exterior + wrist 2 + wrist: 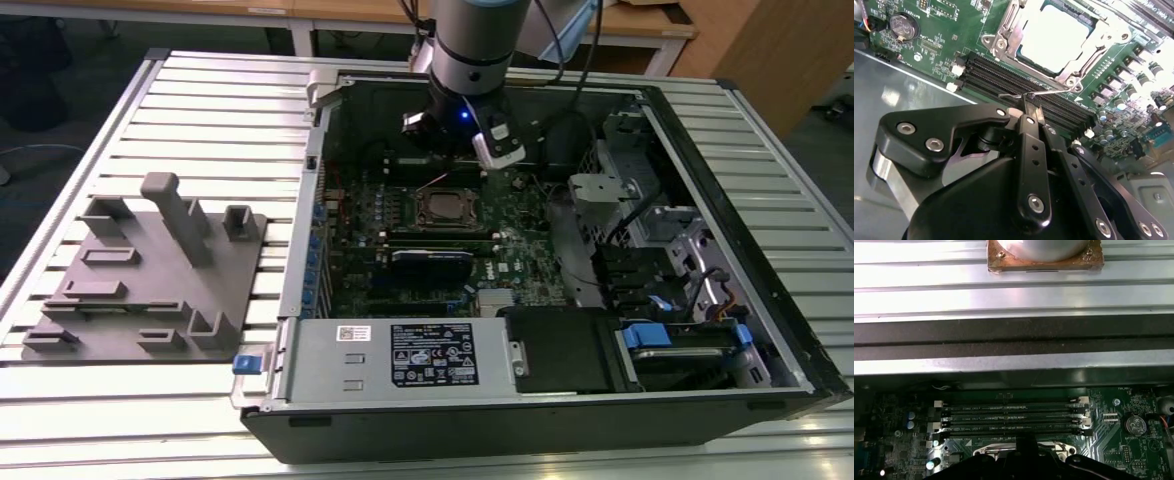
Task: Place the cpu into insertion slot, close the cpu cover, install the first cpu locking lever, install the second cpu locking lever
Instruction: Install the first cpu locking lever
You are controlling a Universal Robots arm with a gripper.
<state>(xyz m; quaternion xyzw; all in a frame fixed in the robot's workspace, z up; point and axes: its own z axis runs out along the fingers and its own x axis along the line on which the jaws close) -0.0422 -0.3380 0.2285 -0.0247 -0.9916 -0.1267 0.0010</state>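
Observation:
The cpu (pixel 1054 35) lies with its bright silver face up in the insertion slot (pixel 446 208) at the middle of the green motherboard. The cpu cover (pixel 1004 31) lies flat around the chip as a silvery frame. A thin wire cpu locking lever (pixel 1059 92) stands raised over the memory slots beside the socket. My gripper (pixel 1030 106) is shut on this lever, fingertips pinched together on the wire. In the exterior view the gripper (pixel 451 168) hangs just beyond the socket's far edge, inside the open computer case.
Black memory slots (pixel 1019 82) run alongside the socket under the fingers. A coin battery (pixel 901 25) sits on the board. A grey fixture block (pixel 147 270) stands on the slatted table at the exterior view's left. Power supply (pixel 400 355) and drive cage (pixel 667 250) crowd the case.

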